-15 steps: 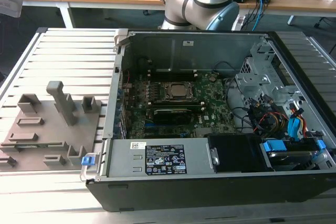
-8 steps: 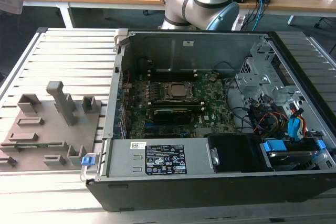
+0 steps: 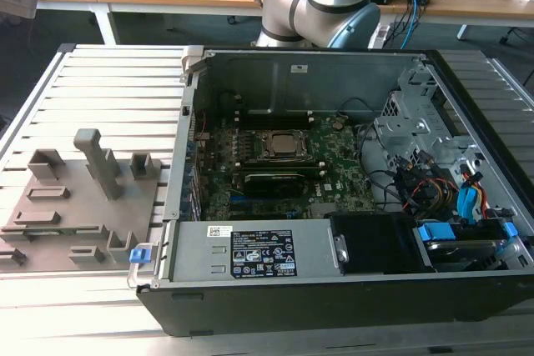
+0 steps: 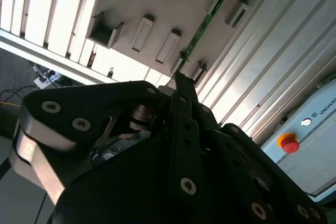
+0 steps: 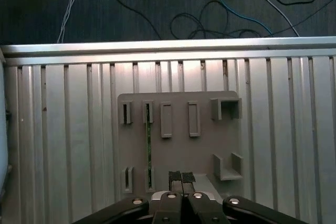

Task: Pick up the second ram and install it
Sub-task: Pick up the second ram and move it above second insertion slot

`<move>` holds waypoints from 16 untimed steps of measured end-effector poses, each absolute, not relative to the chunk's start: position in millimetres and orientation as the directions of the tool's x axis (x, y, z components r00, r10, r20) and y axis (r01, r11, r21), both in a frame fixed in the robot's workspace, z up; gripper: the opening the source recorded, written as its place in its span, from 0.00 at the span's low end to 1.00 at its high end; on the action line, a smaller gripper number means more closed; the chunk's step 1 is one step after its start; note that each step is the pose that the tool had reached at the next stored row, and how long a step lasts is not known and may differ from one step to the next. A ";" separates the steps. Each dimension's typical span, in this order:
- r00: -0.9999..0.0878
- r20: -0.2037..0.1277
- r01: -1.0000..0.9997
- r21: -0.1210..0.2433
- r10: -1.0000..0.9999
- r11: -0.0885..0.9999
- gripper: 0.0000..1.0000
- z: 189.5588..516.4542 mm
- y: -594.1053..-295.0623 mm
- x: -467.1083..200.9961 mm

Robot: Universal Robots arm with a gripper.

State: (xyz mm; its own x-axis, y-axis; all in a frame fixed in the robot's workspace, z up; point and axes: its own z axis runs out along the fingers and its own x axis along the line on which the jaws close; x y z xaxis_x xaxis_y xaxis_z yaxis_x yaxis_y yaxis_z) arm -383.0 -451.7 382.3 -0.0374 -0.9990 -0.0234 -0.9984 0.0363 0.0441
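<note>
**While the second ram [image 5: 148,145] stands in its fixture, the gripper [image 5: 181,176] hangs empty beside it**

Where the first wrist view looks straight down, the gripper's two dark finger pads [image 5: 175,176] are pressed together with nothing between them, over one edge of the grey fixture plate [image 5: 178,150]. Just beside the pads, and apart from them, the second ram stands on its long edge. It shows as a thin green strip seated at each end in slotted blocks [image 5: 147,113]. In the second wrist view the same strip [image 4: 202,24] runs away from the gripper across the plate, untouched. The plate rests on a ribbed aluminium table [image 5: 68,129].

In the exterior view the plate [image 3: 83,206] lies to the exterior view's left of the open computer case [image 3: 275,81]. The case's green motherboard [image 3: 334,152] and CPU socket [image 3: 279,145] are exposed. Whether the dark memory slots [image 3: 279,177] next to the socket are occupied cannot be told.

Judged from this, the second ram has been neither grasped, lifted, carried to the case nor seated, so the whole task remains to be done.
</note>
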 end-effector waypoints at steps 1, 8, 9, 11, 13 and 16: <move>-0.037 -0.023 -0.998 0.044 -0.999 0.036 0.11 382.4 -451.7 -383.0; -0.037 -0.023 -0.998 0.044 -0.999 0.036 0.36 382.3 -451.7 -383.0; -0.037 -0.023 -0.998 0.044 -0.999 0.036 0.36 382.4 -451.7 -383.0; -0.037 -0.023 -0.998 0.044 -0.999 0.036 0.36 382.2 -451.7 -383.0; -0.037 -0.023 -0.998 0.044 -0.999 0.036 0.36 379.6 -452.1 -383.0; -0.037 -0.023 -0.998 0.044 -0.999 0.036 0.36 375.8 -452.4 -383.0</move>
State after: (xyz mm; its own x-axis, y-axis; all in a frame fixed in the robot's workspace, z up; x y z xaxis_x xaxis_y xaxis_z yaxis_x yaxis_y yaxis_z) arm -383.0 -452.4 375.8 -0.0370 -0.9990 -0.0233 -0.9984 0.0359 0.0441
